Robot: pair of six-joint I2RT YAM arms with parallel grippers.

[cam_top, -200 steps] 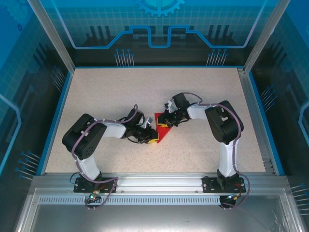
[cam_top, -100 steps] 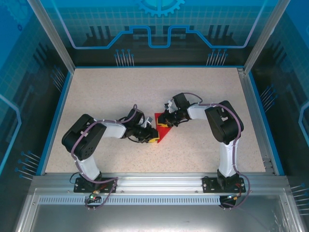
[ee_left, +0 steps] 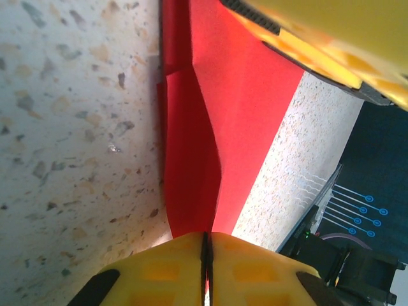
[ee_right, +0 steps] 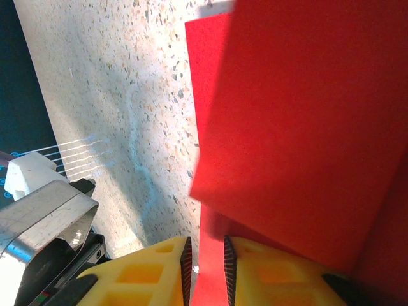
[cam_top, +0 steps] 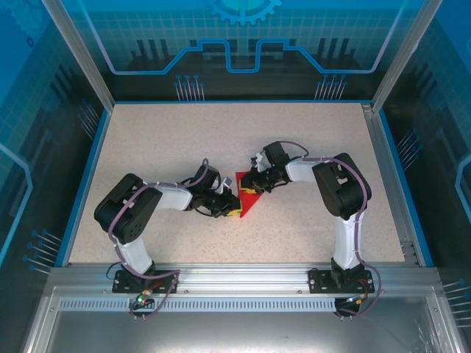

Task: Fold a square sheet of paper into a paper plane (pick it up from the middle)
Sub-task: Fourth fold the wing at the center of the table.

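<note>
The square sheet of paper [cam_top: 250, 200] is bright red and lies mid-table, folded into a pointed wedge. My left gripper [cam_top: 234, 210] meets it from the left, low on the tabletop. In the left wrist view the yellow jaws of my left gripper [ee_left: 206, 239] are pressed together on the paper's [ee_left: 217, 108] raised centre crease. A yellow finger of the right gripper [ee_left: 331, 32] crosses the top corner. My right gripper [cam_top: 250, 185] sits at the sheet's far end. In the right wrist view my right gripper [ee_right: 205, 245] has its jaws a narrow gap apart, with an edge of the paper [ee_right: 306, 115] lying in the gap.
The speckled table [cam_top: 184, 132] has a blue rim [cam_top: 88, 169] on its left, far and right sides. Aluminium posts [cam_top: 77, 51] rise at the corners. A metal rail [cam_top: 235, 276] carries both arm bases along the near edge.
My left gripper's jaws have closed the last bit onto the paper's crease. Both arms and the paper stay in place.
</note>
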